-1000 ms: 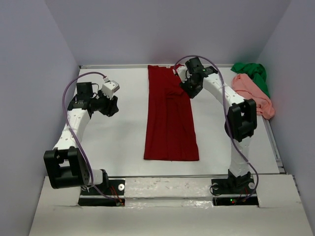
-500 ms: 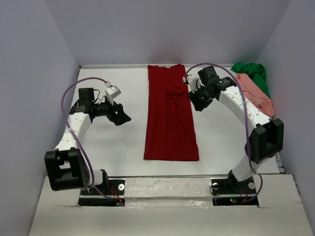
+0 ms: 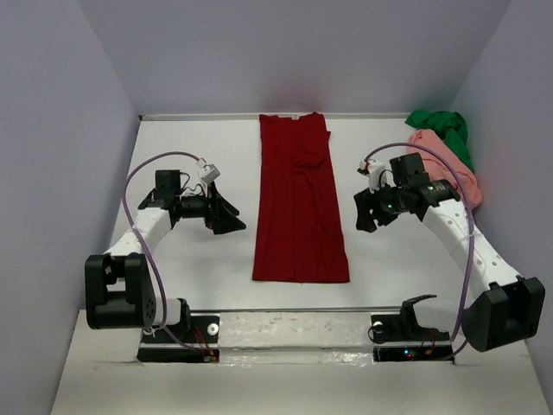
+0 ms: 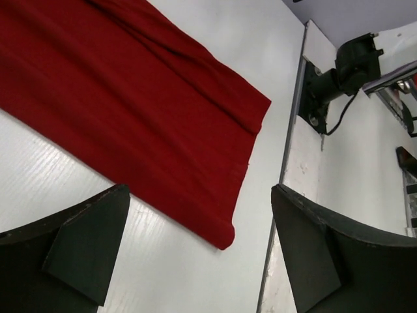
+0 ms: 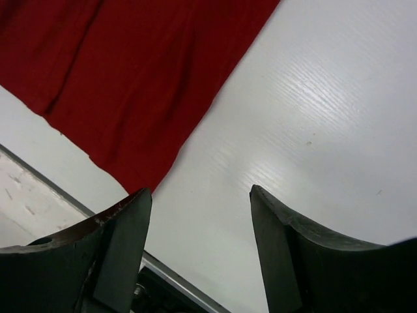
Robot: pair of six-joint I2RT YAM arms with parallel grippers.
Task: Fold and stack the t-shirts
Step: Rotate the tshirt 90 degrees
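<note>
The dark red t-shirt lies flat as a long folded strip down the middle of the table; it also shows in the left wrist view and the right wrist view. The salmon pink t-shirt and the bright green t-shirt lie crumpled at the far right. My left gripper is open and empty, left of the strip. My right gripper is open and empty, right of the strip. In the wrist views both grippers hover over bare table.
The white table has a raised rim along its far edge and grey walls around it. The arm bases stand at the near edge. The right arm's base also shows in the left wrist view.
Both grippers have come toward the near edge. The right one has left the strip's far end and moved right of it; the left one has moved closer to the strip.
</note>
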